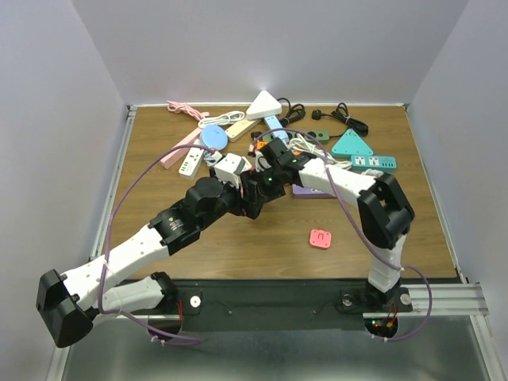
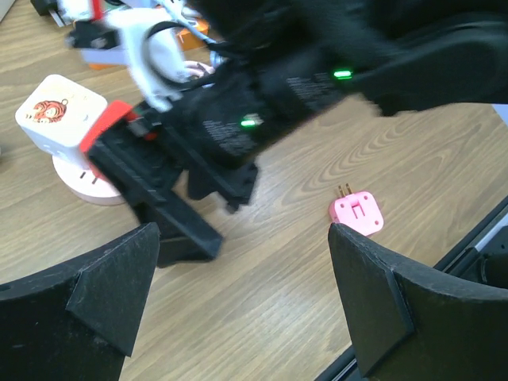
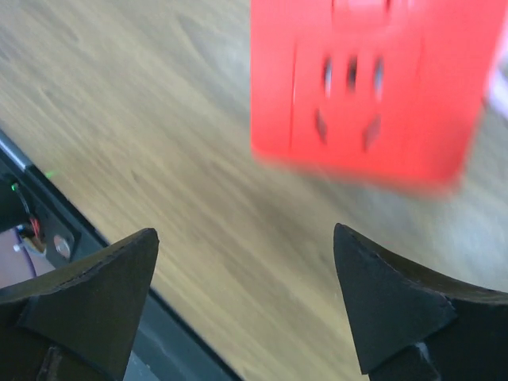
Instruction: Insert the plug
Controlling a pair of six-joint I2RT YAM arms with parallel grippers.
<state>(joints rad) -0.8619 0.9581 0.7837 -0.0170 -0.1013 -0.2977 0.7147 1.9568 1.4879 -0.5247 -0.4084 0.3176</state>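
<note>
White cube socket (image 2: 59,111) bears an orange print — pink plug (image 2: 357,214) lies apart.

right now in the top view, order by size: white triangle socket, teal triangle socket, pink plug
1. teal triangle socket and white triangle socket: look about alike, not ranking them
2. pink plug: clearly smallest

Wood-grain table (image 1: 238,246), pink plastic plug (image 2: 357,214)

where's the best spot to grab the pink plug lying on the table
Take the pink plug by its square body, coming down from above and closing across the two side edges. It lies flat on the table, prongs sticking out sideways from one edge, so leave that end free.
</note>
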